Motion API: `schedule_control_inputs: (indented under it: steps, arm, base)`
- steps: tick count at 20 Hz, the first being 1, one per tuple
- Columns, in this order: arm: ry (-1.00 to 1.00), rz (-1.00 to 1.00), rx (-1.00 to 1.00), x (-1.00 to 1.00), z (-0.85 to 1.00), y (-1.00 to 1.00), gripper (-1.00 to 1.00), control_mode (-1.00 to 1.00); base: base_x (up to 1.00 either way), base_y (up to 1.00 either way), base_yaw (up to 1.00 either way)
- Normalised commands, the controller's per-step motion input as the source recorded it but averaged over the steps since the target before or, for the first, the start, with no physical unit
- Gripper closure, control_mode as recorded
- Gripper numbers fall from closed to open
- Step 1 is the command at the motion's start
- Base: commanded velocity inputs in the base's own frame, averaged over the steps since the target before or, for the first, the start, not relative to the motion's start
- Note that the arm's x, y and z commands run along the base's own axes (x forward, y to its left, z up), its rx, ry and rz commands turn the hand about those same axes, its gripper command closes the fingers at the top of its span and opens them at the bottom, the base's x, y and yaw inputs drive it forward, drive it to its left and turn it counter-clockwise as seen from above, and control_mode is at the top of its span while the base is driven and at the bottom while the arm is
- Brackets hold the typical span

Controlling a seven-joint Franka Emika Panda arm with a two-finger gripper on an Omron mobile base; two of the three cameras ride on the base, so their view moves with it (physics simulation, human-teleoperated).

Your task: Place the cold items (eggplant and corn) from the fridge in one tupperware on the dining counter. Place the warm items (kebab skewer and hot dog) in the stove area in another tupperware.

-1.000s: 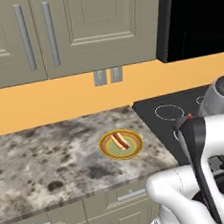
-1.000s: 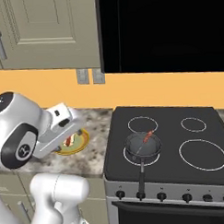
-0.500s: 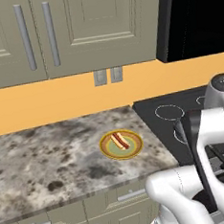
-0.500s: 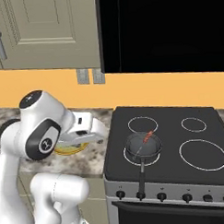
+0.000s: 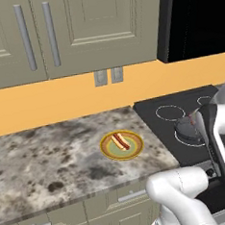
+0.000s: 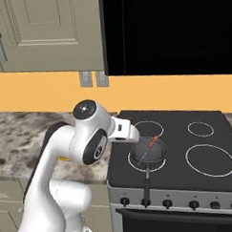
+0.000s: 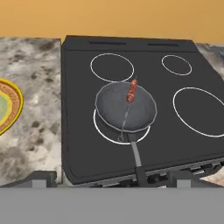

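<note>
Now the arm has been swung from over the plate [image 5: 121, 145] with the hot dog [image 5: 120, 141] toward the stove [image 7: 131, 109], where the kebab skewer [image 7: 131, 90] lies in the pan [image 7: 126, 113], the gripper [image 7: 107, 177] being held wide open and empty.

1. I see my arm bent at the elbow, forearm reaching forward over the stove's front left corner.
2. My gripper [image 7: 111, 180] hangs above the stove's front edge, jaws spread wide, holding nothing.
</note>
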Motion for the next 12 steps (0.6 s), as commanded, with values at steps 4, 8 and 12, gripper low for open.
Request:
schedule_control_inputs:
  steps: [4, 8, 12]
  arm:
    - [-0.03, 0.02, 0.04, 0.74, -0.56, -0.26, -1.00, -1.00]
    - [0.11, 0.00, 0.10, 0.68, -0.53, -0.54, -1.00, -1.00]
    - [0.21, 0.00, 0.07, 0.59, -0.37, -0.46, -1.00, -1.00]
  base:
    - [0.00, 0.00, 0.00]
    - [0.00, 0.00, 0.00]
    - [0.00, 0.00, 0.00]
